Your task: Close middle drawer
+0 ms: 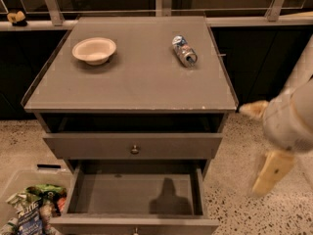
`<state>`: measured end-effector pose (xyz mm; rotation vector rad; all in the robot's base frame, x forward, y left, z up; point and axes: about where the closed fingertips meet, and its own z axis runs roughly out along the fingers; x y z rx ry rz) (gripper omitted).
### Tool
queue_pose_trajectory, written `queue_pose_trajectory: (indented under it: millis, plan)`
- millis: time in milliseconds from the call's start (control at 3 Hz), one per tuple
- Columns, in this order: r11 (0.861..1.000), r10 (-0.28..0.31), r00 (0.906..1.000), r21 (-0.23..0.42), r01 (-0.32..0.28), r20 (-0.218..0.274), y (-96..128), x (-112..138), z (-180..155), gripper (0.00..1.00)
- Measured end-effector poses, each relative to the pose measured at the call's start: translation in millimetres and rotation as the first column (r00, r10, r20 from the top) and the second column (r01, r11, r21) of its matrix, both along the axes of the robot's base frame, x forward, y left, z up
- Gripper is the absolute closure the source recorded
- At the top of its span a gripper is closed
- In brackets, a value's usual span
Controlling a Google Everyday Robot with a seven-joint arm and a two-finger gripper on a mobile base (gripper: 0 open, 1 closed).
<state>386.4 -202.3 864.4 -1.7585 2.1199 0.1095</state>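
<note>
The middle drawer (134, 195) is pulled far out at the bottom of the camera view. It is wide, shallow, grey and empty, and its low front (98, 225) lies along the frame's lower edge. The drawer above it (88, 146) has a small round knob and stands slightly out from the cabinet. My gripper (271, 173) is a blurred cream shape to the right of the cabinet, about level with the open drawer and apart from it. The arm (293, 116) rises above it at the right edge.
The grey cabinet top (137, 77) holds a pale bowl (94, 49) at the back left and a can (184, 50) lying on its side at the back right. A clear bin of snack packets (29, 209) stands on the speckled floor at the lower left.
</note>
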Motion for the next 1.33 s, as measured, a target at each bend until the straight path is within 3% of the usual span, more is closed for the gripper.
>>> queue_pose_trajectory:
  millis: [333,667,1000,1333]
  plan:
    - [0.998,0.017,0.9926,0.057,-0.01,-0.12,6.2,-28.4,-91.7,0.0]
    - [0.996,0.017,0.9636,0.085,0.006,-0.267,15.6,-59.0,-189.0,0.0]
    - [0.995,0.012,0.9361,0.1,0.025,-0.352,27.8,-85.7,-257.8,0.0]
    - [0.993,0.011,0.9416,0.116,0.029,-0.336,40.9,-104.3,-299.9,0.0]
